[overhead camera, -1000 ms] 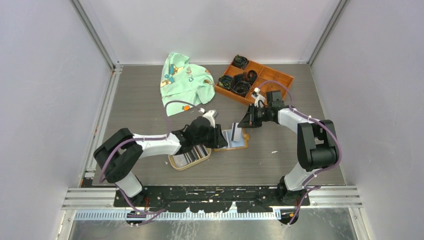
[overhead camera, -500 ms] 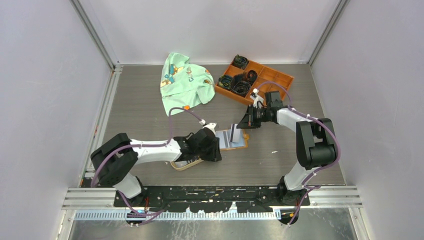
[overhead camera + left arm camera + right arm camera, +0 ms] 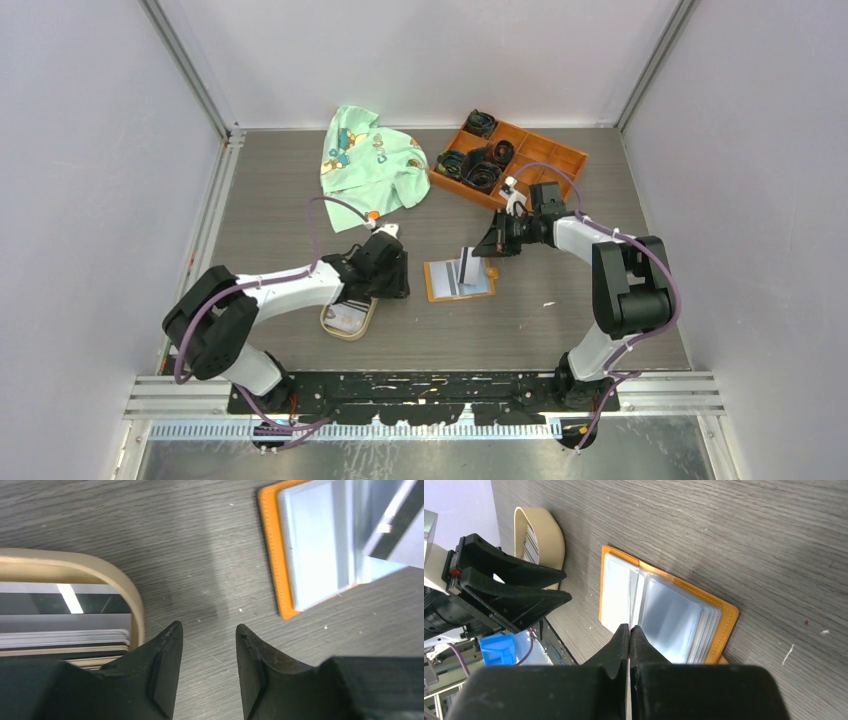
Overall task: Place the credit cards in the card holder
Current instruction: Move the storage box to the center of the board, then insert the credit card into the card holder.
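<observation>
Locate the card holder [image 3: 441,282] at the centre of the top view, laid open and flat on the counter [image 3: 560,320]: orange stitched rim, pale grey-blue sleeves inside. Find it again at the upper right of the left wrist view [image 3: 310,550], cut off by the top and right edges, and across the middle of the right wrist view [image 3: 674,615].

Note one credit card [image 3: 467,266], light with grey stripes, standing tilted on edge over the holder and clenched in the right jaws. Expect only a thin edge-on line in the right wrist view [image 3: 630,592], with no print to be read. Look to the upper right corner of the left wrist view [image 3: 400,525] for a pale face with a dark band, cropped by the frame.

Find the other credit cards [image 3: 60,607] stacked in the tan dish [image 3: 127,587] at the left of that view — dark, white and grey bands, lower edges hidden behind the left jaws, number impossible to tell. In the top view, look for the dish [image 3: 352,336] lower left of centre, partly covered by the left arm.

Read the left jaws as released — spread over bare counter between dish and holder, gripping nothing.
</observation>
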Controlling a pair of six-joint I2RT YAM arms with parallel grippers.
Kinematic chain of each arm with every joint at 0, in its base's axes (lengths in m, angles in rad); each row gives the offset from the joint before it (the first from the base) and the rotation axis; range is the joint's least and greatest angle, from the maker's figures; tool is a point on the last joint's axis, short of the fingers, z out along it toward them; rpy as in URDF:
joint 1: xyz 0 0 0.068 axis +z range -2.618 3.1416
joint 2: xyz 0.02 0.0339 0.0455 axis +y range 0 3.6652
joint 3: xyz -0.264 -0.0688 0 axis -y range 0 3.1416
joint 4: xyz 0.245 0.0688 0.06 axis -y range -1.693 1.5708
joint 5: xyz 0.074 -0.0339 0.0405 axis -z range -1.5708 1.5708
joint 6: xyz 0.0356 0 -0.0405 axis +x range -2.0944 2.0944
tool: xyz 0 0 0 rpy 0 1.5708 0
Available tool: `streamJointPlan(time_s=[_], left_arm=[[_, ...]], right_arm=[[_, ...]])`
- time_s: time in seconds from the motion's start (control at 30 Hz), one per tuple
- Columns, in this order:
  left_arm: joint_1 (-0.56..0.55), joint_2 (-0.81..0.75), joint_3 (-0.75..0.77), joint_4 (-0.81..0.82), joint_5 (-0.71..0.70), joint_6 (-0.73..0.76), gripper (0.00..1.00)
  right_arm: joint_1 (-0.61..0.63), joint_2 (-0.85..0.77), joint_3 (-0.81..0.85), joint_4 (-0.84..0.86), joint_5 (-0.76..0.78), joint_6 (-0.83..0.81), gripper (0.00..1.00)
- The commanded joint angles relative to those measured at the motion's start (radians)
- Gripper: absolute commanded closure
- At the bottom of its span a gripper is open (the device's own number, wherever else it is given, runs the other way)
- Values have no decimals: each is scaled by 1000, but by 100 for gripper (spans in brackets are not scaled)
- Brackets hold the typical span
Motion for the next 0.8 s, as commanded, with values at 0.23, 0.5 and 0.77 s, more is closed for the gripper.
streamJointPlan(time_s=[0.23, 0.5, 0.77], left_arm=[[-7, 37, -1, 273, 235, -84, 47], [-16, 143, 83, 149, 157, -78, 45], [-17, 228, 174, 58, 128, -51, 47]], right_arm=[[7, 54, 19, 54, -35, -15, 99], [9, 86, 31, 27, -49, -28, 99], [10, 129, 66, -47, -68, -69, 99]])
